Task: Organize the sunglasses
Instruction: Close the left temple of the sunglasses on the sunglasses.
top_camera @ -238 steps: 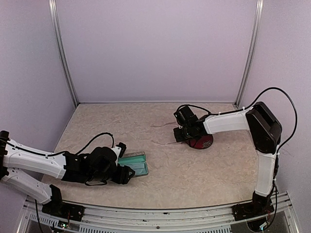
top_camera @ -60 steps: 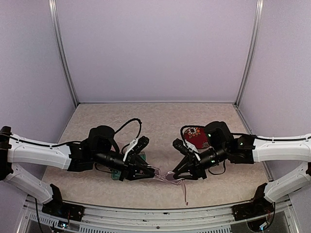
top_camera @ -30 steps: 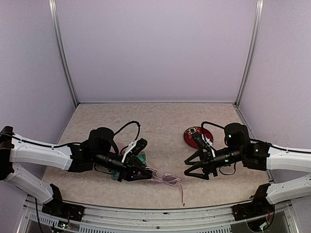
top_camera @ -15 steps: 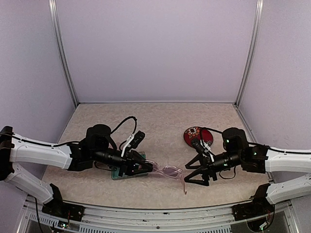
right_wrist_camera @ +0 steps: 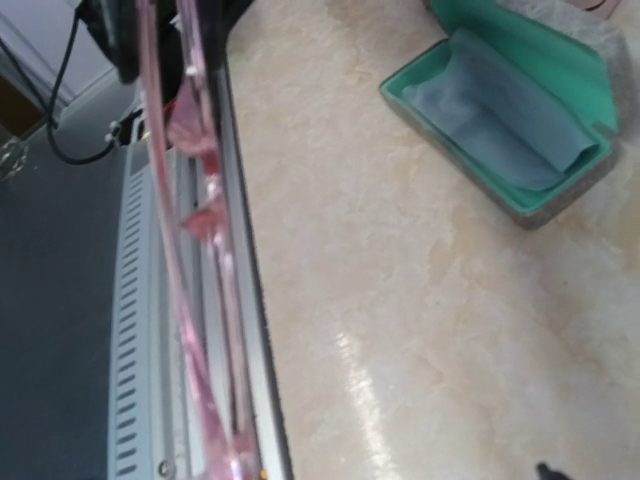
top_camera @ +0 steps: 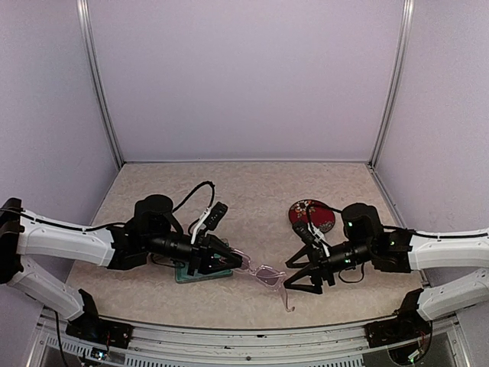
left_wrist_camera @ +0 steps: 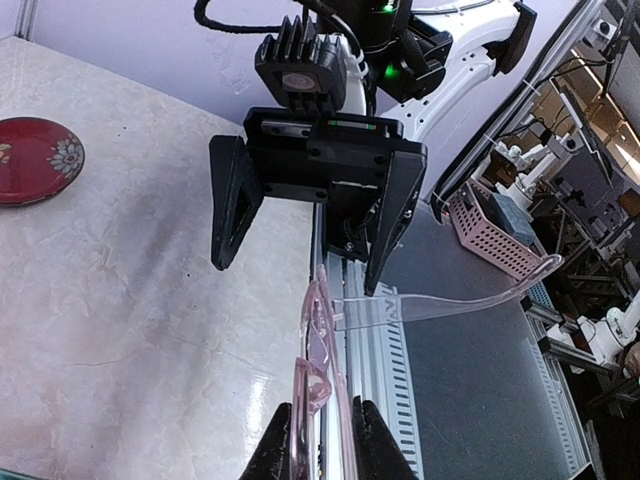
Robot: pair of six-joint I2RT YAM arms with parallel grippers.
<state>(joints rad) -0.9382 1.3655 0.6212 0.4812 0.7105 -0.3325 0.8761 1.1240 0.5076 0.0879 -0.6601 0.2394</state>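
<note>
Pinching sunglasses [left_wrist_camera: 310, 385] between left jaws

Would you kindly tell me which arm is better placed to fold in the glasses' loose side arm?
Probably the right: the right gripper is open, facing the glasses close to the side arm sticking out, while the left gripper is shut on the frame and busy holding it.

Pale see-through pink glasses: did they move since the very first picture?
Yes. The pale clear-pink glasses were just left of the round red plate; now they are much nearer the front than it, held by the left gripper.
</note>
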